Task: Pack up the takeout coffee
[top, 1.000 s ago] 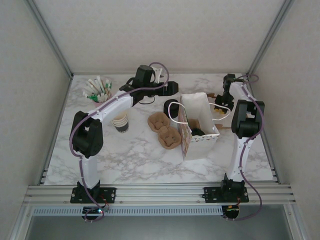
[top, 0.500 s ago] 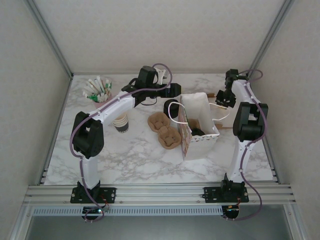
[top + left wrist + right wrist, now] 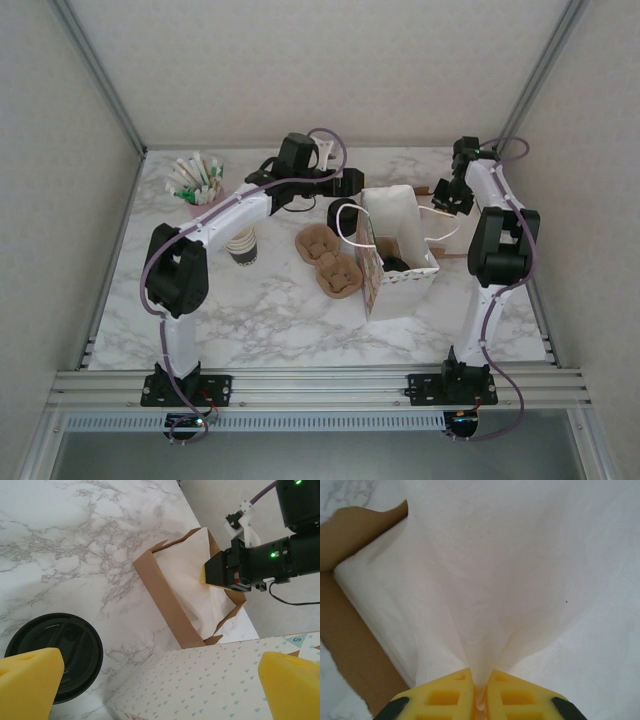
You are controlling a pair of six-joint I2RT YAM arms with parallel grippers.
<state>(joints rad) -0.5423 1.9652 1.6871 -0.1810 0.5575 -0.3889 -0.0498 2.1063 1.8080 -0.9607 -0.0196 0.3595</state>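
Note:
My right gripper (image 3: 479,690) is shut on a pinch of white napkin (image 3: 485,580), which rises in a peak from the stack in the brown napkin box (image 3: 165,595). In the top view it (image 3: 447,197) hangs over that box to the right of the patterned paper bag (image 3: 400,285). A dark round top (image 3: 397,264) shows low inside the bag; it looks like the takeout coffee's lid, and the cup body is hidden. My left gripper (image 3: 350,182) stands open with nothing between its yellow fingertips (image 3: 30,680), above the bag's back left corner.
A short black cylinder (image 3: 50,655) stands on the marble against the bag's left side. A brown two-cup carrier lies left of the bag. A stack of lidless paper cups (image 3: 241,244) and a pink cup of sticks (image 3: 198,182) stand further left.
My right gripper has closed on the napkin and risen a little. The left gripper has edged slightly right and stays open.

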